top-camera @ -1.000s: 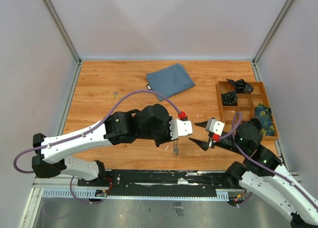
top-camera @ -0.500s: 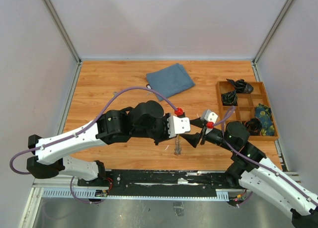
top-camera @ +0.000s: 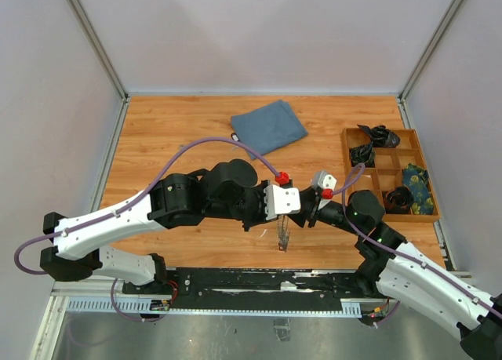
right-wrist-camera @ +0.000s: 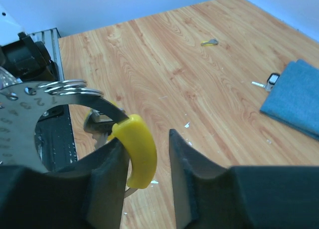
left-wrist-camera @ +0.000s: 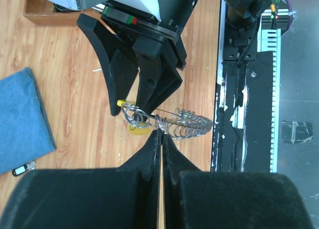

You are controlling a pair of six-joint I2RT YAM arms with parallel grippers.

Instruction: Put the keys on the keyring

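Meeting high above the table, two grippers close on one hanging bunch.

Left gripper (left-wrist-camera: 160, 137) is pinched tight on the wire keyring (left-wrist-camera: 192, 127), the keys (top-camera: 282, 236) dangling under it, clear of the wood. Right gripper (right-wrist-camera: 145, 139) faces it from 3 o'clock, jaws part-open round a yellow head (right-wrist-camera: 137, 154): one finger touches it, the other stands apart. In the left wrist view its black fingers block the bunch's far side. From above, a blue cloth (top-camera: 269, 126) lies at 12 o'clock with a black-tagged key (right-wrist-camera: 271, 79) just beside its corner. A loose key (top-camera: 180, 149) sits well apart at 10 o'clock. A tray (top-camera: 420, 152) of dark bundles (top-camera: 378, 134) lies at 2 o'clock.
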